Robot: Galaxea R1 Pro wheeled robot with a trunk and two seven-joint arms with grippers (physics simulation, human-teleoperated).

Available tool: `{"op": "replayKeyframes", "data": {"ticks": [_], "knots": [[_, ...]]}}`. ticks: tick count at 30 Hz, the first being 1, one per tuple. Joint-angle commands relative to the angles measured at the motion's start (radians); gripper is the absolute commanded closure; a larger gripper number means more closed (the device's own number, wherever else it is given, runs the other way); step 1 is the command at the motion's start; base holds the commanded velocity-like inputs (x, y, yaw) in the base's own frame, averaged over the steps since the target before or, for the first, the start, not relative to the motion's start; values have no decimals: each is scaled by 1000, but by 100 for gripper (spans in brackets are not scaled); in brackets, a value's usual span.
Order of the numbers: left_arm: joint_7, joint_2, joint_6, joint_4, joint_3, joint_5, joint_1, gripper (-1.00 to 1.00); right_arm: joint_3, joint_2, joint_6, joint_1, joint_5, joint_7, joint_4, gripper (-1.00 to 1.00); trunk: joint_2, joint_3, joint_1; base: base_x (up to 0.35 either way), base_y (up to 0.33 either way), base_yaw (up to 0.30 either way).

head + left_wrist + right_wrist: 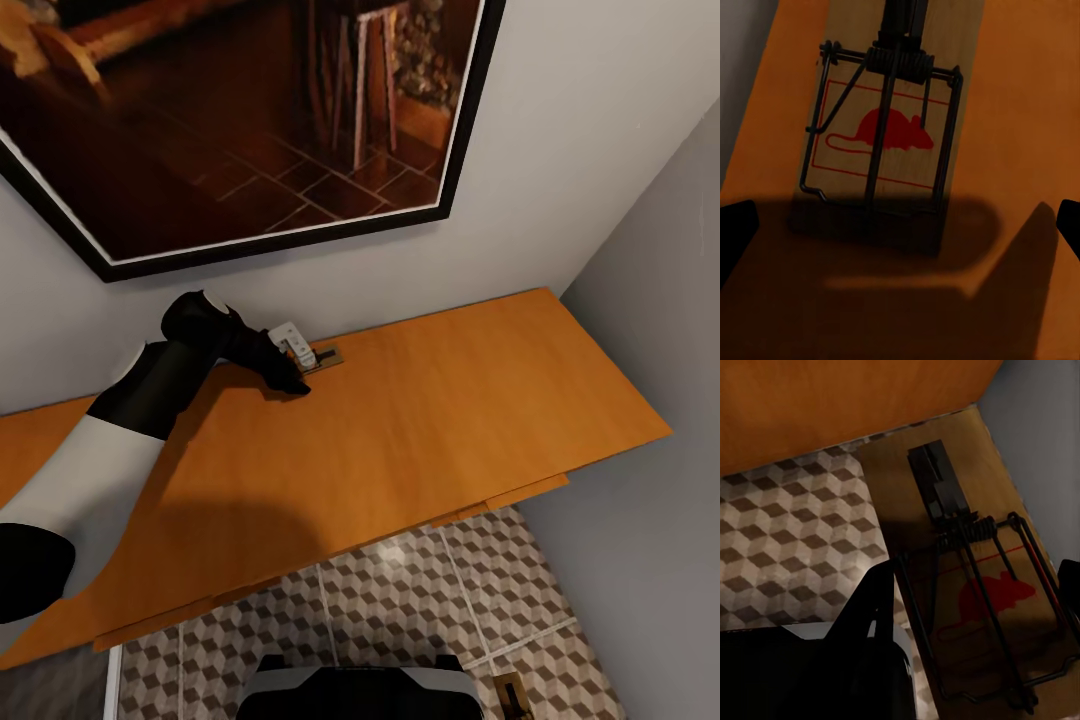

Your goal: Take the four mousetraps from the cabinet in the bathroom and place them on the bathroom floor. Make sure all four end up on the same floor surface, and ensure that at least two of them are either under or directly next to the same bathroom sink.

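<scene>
From the head camera, the left arm is reaching forward across the flat orange-brown top of the cabinet [450, 420], which is sitting against a pale wall beneath a large black-framed picture [250, 120]. The left gripper [296, 372] is hovering low over the back of the cabinet top, right at a mousetrap [322, 357] that is lying flat near the wall. From here its fingers are too dark and small to tell how far apart they are standing. Below the cabinet's front edge, the cube-patterned bathroom floor [400, 600] is showing, and a second mousetrap [512, 693] is held by the right gripper above those tiles near the grey side wall, just beside the robot's base [360, 690].

In the left wrist view, the mousetrap [881, 135] is lying flat on the cabinet top, its red mouse print and black wire spring facing up. The gripper's two dark fingertips [735, 236] are showing at opposite edges of the picture, spread wide and touching nothing, with the trap's near end lying in their shadow.

In the right wrist view, another mousetrap [982, 592] is held in the right gripper above the tiled floor close to the cabinet's front and the grey wall. The dark fingers [874, 607] of the right gripper are standing on either side of it, spread apart around the wood.
</scene>
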Motion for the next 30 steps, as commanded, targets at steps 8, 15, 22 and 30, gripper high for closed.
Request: {"op": "replayKeyframes", "data": {"ticks": [8,15,22,30], "knots": [[-8,0,12,28,-2,-2,0,100,9,0,-3,-1,-8,-4,1,100,-1,-1,1,0,0,0],[-8,-1,12,28,-2,-2,-1,100,9,0,-3,-1,-8,-4,1,100,-1,-1,1,0,0,0],[-9,-1,12,28,-2,-2,-1,100,9,0,-3,-1,-8,-4,1,100,-1,-1,1,0,0,0],[-9,-1,12,28,-2,-2,-1,100,9,1,-3,-1,-8,-4,1,100,-1,-1,1,0,0,0]]}}
